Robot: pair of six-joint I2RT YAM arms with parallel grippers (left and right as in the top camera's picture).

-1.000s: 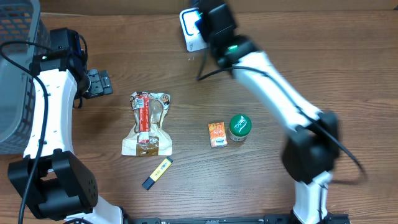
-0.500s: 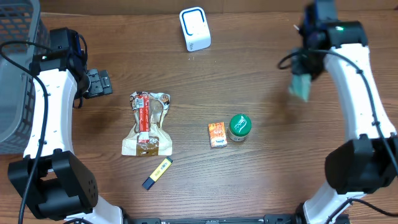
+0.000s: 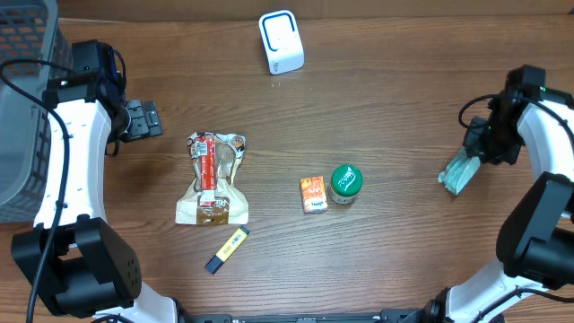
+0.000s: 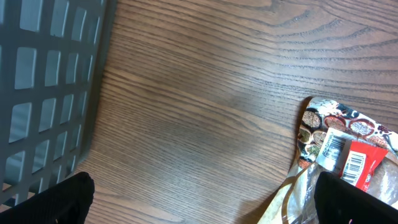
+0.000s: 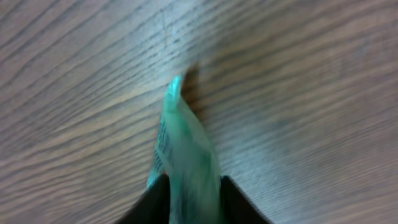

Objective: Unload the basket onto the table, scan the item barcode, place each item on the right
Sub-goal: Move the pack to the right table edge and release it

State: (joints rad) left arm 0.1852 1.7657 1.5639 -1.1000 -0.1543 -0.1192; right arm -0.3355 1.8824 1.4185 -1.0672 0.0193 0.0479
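My left gripper [image 3: 142, 119] is staying wide open and empty at the left. I have swung the thin teal plastic packet [image 3: 457, 172] from the white box-shaped scanner [image 3: 281, 42], far centre, to the right, so scanning seems done. My right gripper [image 3: 475, 158] is loosening around it on the wooden table [image 3: 395, 90]; whether it still pinches, I cannot tell.

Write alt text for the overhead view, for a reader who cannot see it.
The right gripper has a green packet between its fingers at the right of the wooden table. Mid-table lie a snack bag, an orange carton and a green-lidded jar.
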